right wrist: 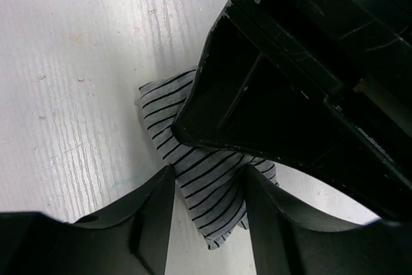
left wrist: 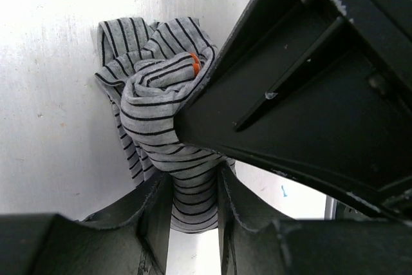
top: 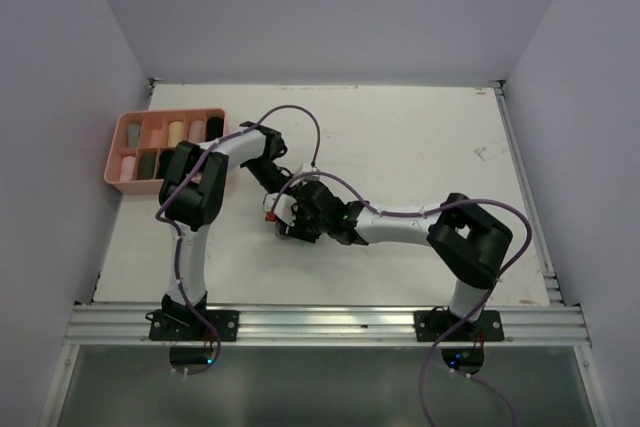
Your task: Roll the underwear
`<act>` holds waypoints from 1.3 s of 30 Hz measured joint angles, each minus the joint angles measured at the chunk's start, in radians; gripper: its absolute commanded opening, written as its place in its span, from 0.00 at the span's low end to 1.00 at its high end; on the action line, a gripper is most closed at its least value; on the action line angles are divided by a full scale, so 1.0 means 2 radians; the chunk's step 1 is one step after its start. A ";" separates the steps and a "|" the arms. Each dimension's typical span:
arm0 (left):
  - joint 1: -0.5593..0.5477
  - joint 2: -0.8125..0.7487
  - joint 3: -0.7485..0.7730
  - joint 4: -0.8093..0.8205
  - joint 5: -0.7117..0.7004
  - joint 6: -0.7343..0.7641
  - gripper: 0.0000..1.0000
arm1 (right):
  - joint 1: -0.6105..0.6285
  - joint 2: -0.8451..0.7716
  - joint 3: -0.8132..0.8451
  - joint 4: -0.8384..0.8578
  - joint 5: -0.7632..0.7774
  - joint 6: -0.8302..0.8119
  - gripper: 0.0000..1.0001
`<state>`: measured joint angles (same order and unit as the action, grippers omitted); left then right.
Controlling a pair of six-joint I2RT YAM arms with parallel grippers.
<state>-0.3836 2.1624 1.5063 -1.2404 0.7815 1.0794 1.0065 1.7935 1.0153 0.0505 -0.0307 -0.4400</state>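
Top: left gripper (top: 278, 190) and right gripper (top: 290, 219) nose to nose at middle of table (top: 420, 147); anything between them hidden. Pink tray (top: 128, 125) at far-left edge, contents too small to read.
Left wrist: grey striped underwear (left wrist: 154, 104) bunched into a roll on the table, tail clamped between left fingers (left wrist: 151, 223), right side blocked by right gripper.
Right wrist: same fabric between right fingers (right wrist: 148, 223); pinched or merely straddled, can't tell; top edge covered.
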 measured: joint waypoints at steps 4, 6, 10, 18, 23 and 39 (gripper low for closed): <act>0.003 0.000 0.000 0.000 0.000 -0.002 0.35 | -0.003 0.004 0.006 -0.006 -0.013 -0.002 0.37; 0.007 0.000 0.002 -0.001 0.000 -0.004 0.36 | -0.004 0.006 0.008 -0.005 -0.020 -0.003 0.31; 0.016 0.002 0.004 -0.007 0.001 -0.007 0.36 | -0.004 0.009 0.010 -0.001 -0.024 -0.002 0.26; 0.021 0.004 0.005 -0.012 0.006 -0.011 0.10 | -0.005 -0.010 -0.022 0.038 -0.019 0.040 0.47; 0.021 -0.004 -0.010 -0.002 0.014 -0.012 0.05 | -0.017 -0.073 -0.067 0.037 -0.014 0.133 0.42; 0.019 -0.113 -0.143 0.123 0.010 -0.043 0.05 | -0.076 -0.167 -0.166 0.035 0.032 0.463 0.19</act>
<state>-0.3458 1.9369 1.2205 -0.9943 0.8013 0.9939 0.8539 1.4605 0.6842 0.1215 0.0326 0.4858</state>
